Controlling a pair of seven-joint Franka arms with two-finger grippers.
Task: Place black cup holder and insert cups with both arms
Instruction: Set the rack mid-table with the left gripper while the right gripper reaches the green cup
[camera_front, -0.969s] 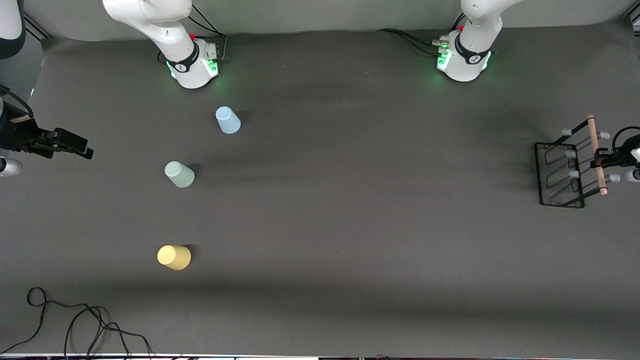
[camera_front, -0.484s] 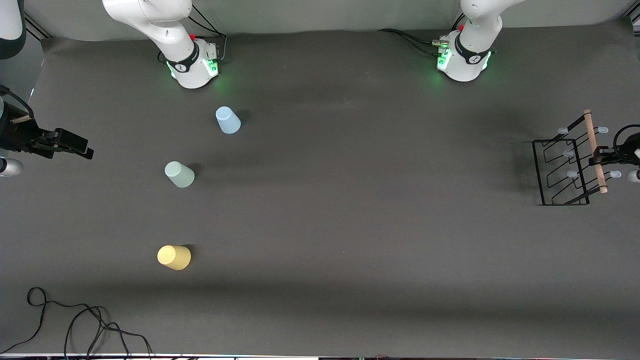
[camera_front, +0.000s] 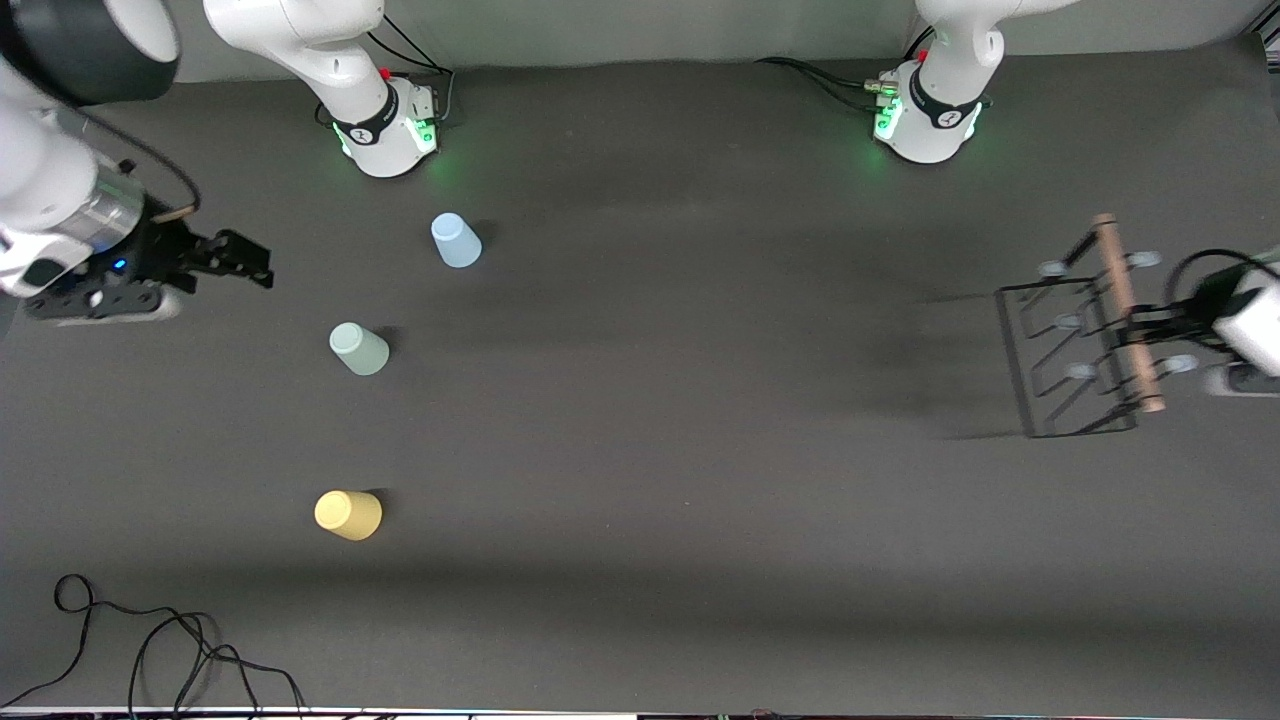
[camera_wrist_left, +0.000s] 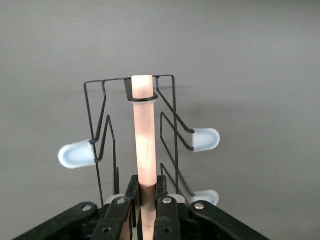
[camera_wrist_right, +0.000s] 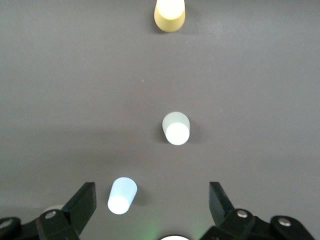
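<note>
While the holder (camera_front: 1085, 335) hangs clear of the table (camera_front: 700, 450) at the left arm's end, nothing stands under it but its own shadow; loose cables (camera_front: 150, 650) lie at the near edge toward the right arm's end. Left gripper (camera_wrist_left: 146, 207) is clamped tight on the wooden rod (camera_wrist_left: 144, 135), black wire frame dangling, pale-tipped pegs (camera_wrist_left: 206, 139) sticking out sideways. Right gripper (camera_wrist_right: 152, 202) hovers spread wide and empty over the right arm's end, just beside the blue cup (camera_front: 455, 241). Green cup (camera_front: 359, 349) and yellow cup (camera_front: 348, 514) sit upside down, nearer the camera
</note>
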